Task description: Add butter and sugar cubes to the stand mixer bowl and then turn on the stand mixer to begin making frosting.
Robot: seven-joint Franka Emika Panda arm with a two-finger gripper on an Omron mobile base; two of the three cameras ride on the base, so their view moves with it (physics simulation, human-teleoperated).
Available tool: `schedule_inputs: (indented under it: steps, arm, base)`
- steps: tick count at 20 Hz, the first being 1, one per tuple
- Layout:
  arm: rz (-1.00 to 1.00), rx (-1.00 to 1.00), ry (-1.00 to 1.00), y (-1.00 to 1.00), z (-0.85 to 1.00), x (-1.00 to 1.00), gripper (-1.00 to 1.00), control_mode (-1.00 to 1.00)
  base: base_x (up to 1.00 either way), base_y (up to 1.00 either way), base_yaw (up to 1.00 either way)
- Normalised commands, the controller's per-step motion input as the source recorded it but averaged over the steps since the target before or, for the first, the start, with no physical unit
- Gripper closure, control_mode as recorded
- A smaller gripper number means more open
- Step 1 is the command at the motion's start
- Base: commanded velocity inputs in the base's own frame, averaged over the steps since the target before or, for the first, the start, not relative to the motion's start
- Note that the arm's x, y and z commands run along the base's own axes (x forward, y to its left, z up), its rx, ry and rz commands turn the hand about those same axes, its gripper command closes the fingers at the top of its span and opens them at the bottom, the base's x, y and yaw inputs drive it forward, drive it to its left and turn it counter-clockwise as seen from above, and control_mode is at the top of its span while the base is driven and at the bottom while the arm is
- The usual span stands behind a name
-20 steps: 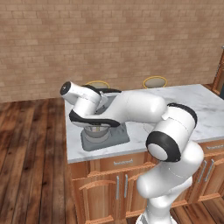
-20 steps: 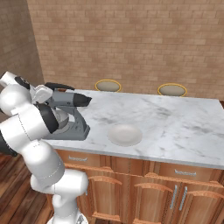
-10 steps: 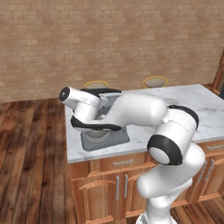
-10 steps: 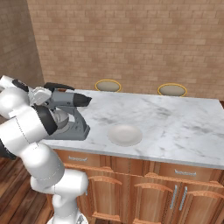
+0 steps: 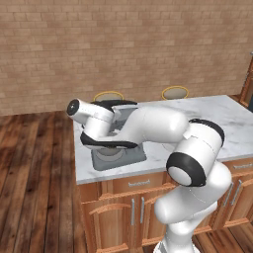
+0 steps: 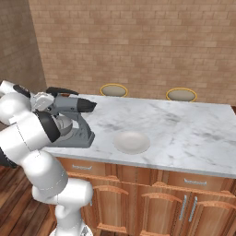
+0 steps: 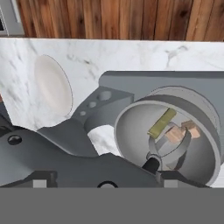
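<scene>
A: We see the stand mixer (image 6: 73,124) at the tabletop's (image 6: 193,133) left end, near the front edge, white plate (image 6: 132,141) to its right.

B: Our hand view looks into the stand mixer bowl (image 7: 168,135): butter (image 7: 161,123) and sugar cubes (image 7: 180,132) sit by the whisk, presumably ready for switching on. The jaws' state we cannot tell
</scene>
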Motion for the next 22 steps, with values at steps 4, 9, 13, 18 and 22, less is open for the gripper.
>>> schedule_inputs:
  steps: [4,9,13,18,22]
  arm:
    - [0.0,0.0,0.0,0.0,0.0,0.32,1.0,-1.0]
    - [0.0,0.0,0.0,0.0,0.0,0.36,1.0,-1.0]
    - [0.0,0.0,0.0,0.0,0.0,0.37,1.0,-1.0]
    - [0.0,0.0,0.03,0.0,0.0,0.44,1.0,-1.0]
    - [0.0,0.0,0.06,-0.01,0.0,0.49,1.0,-1.0]
  base:
    - [0.0,0.0,0.0]
    - [0.0,0.0,0.0]
    - [0.0,0.0,0.0]
    - [0.0,0.0,0.0]
    - [0.0,0.0,0.0]
